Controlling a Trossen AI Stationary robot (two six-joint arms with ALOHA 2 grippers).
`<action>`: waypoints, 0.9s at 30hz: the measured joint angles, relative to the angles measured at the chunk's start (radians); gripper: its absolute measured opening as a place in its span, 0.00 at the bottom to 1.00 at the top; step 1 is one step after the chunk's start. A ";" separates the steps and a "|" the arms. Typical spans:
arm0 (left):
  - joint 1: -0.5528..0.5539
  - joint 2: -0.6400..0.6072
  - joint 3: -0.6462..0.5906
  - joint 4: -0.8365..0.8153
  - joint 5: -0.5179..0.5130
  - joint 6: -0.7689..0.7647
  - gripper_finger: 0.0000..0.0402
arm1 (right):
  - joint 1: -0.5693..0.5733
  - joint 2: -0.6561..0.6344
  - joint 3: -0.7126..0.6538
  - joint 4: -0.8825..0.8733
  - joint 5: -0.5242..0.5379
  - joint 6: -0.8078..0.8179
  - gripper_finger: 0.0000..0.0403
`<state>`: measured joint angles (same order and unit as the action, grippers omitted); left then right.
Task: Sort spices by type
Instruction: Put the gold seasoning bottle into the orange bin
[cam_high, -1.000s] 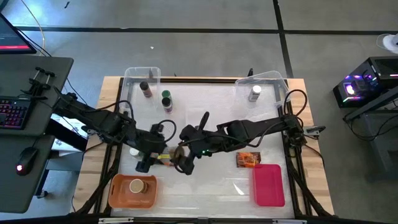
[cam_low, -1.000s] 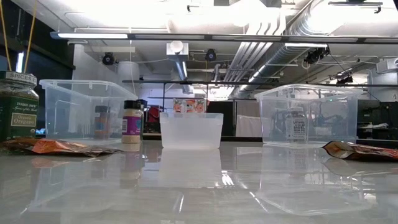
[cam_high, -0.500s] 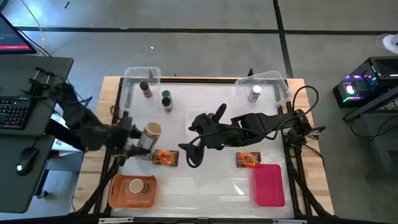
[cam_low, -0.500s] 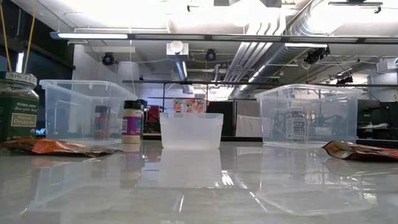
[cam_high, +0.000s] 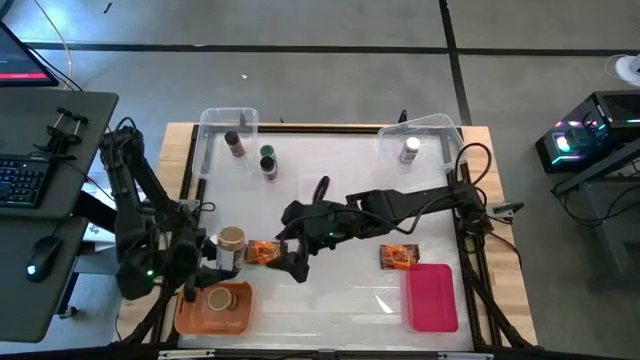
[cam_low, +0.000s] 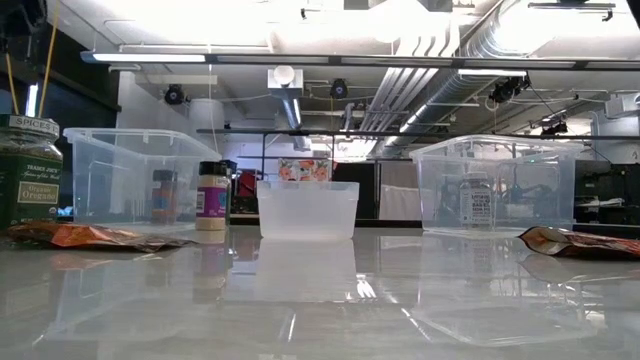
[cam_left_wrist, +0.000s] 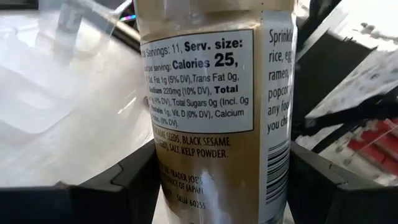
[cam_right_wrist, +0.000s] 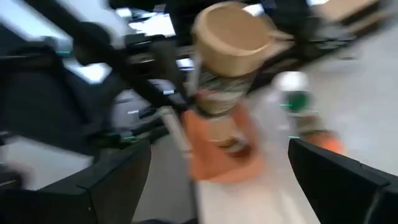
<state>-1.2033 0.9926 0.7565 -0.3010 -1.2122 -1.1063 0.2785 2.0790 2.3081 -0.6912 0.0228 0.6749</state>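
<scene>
Between the dark fingers of our left pincer (cam_high: 212, 256) sits a tan-lidded cylindrical spice jar (cam_high: 231, 246), clamped just above the orange tray (cam_high: 188, 318). We judge the next move is lowering it beside the tan-lidded jar (cam_high: 219, 298) already there. Our right pincer (cam_high: 289, 262) gapes wide and empty just beside the flat orange-red foil packet (cam_high: 262, 252) on the desk (cam_high: 340, 305).

Spice jar (cam_left_wrist: 214, 106): tan contents, white nutrition label facing the camera, barcode on its side. Held upright between the left gripper's (cam_left_wrist: 217, 186) two dark fingers (cam_left_wrist: 124, 180), one touching each side of the jar.
</scene>
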 joint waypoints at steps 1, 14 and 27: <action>-0.016 0.004 0.003 0.008 -0.016 -0.001 0.61 | -0.003 0.008 0.000 0.032 -0.040 0.004 0.93; -0.089 -0.145 0.025 0.043 -0.141 0.245 0.61 | 0.001 0.177 0.000 0.125 -0.131 -0.019 0.60; -0.088 -0.288 0.099 0.044 -0.195 0.551 0.61 | 0.054 0.363 0.000 0.335 -0.152 -0.199 0.01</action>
<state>-1.2911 0.7044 0.8555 -0.2565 -1.4072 -0.5555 0.3320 2.4425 2.3081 -0.3559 -0.1292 0.4762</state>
